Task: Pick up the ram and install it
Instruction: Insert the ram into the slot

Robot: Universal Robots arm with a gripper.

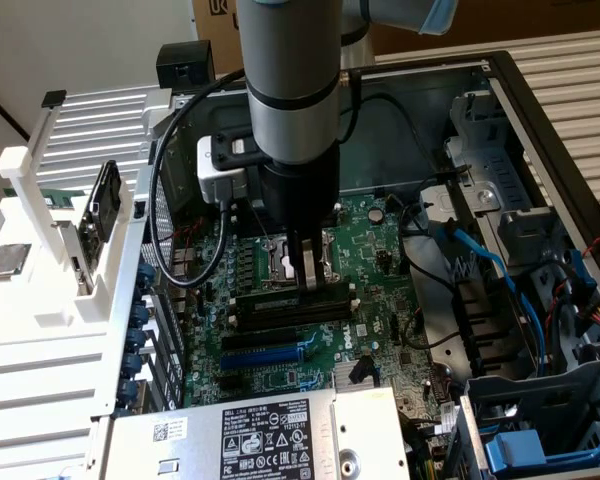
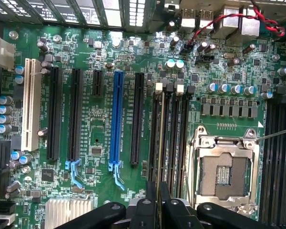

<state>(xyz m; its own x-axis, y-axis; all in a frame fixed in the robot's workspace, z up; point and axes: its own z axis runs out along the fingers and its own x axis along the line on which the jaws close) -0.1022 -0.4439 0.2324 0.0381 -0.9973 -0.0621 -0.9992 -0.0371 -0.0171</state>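
tool (image 1: 305,280) is clamping together on the ram (image 2: 160,143) | ram is running edge-on along the black memory slots (image 2: 175,138), directly under the tool

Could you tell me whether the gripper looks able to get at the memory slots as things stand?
Likely yes: the gripper, shut on the ram, hangs right at the memory slots, and no cable crosses them.

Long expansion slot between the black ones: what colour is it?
Blue plastic slot, best in wrist view.
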